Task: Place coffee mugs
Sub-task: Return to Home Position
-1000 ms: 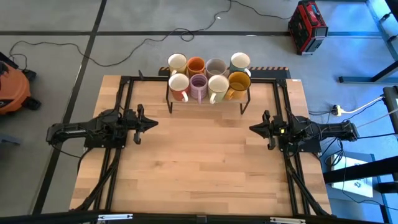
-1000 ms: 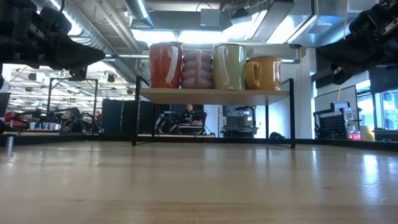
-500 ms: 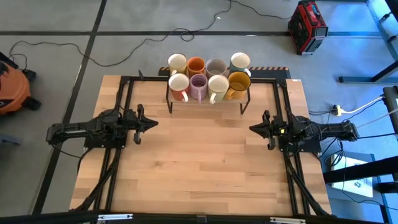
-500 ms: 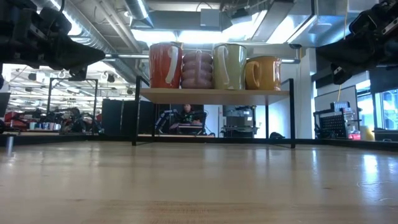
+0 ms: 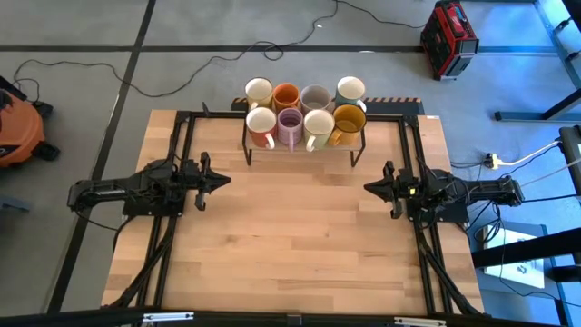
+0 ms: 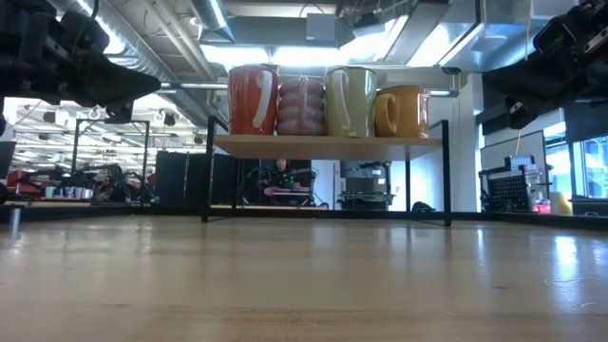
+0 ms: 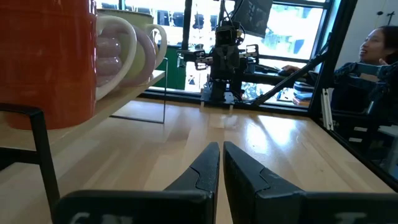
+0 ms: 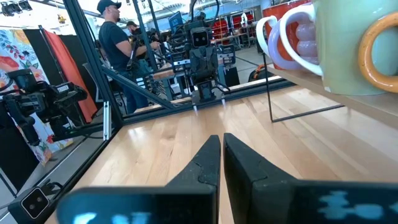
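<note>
Several coffee mugs stand upright in two rows on a small black-framed shelf (image 5: 247, 150) at the table's far middle. The near row holds an orange-red mug (image 6: 252, 100), a lilac one (image 6: 301, 106), a cream one (image 6: 351, 101) and an amber one (image 6: 404, 112). The far row holds a cream mug (image 5: 259, 91), an orange mug (image 5: 286, 94), a grey-beige mug (image 5: 315, 96) and a pale mint mug (image 5: 350, 89). My left gripper (image 5: 222, 180) hovers shut at the table's left, level, pointing right. My right gripper (image 5: 370, 187) hovers shut at the right, level, pointing left. Both are well short of the shelf.
Black frame rails (image 5: 182, 136) run along the table's left, right and far sides. Bare wood (image 5: 300, 227) lies between the arms and toward the near edge. People (image 8: 118, 43) stand and sit beyond the table. An orange vacuum (image 5: 18, 132) and a red case (image 5: 449, 41) are on the floor.
</note>
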Robot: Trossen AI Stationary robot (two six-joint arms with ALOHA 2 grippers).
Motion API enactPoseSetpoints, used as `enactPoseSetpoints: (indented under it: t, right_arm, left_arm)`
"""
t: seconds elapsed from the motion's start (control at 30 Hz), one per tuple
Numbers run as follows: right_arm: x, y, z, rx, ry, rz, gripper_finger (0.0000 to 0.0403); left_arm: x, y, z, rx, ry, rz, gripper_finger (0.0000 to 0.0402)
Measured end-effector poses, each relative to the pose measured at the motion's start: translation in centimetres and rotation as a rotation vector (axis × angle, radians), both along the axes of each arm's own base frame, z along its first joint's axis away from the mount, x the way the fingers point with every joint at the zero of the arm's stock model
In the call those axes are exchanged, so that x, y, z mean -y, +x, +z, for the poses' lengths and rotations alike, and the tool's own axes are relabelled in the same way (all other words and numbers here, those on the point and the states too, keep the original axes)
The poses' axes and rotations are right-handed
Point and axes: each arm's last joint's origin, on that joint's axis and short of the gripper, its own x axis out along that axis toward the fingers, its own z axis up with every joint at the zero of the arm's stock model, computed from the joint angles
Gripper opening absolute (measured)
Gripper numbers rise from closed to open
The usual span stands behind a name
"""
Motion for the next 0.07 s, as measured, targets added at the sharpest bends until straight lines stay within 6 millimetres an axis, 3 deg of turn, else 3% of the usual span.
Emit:
enactPoseSetpoints:
  t: [0.07]
  right_arm:
    - [0.00, 0.00, 0.00, 0.000, 0.000, 0.000, 0.0010]
  left_arm:
    - [0.00, 0.00, 0.00, 0.000, 0.000, 0.000, 0.0016]
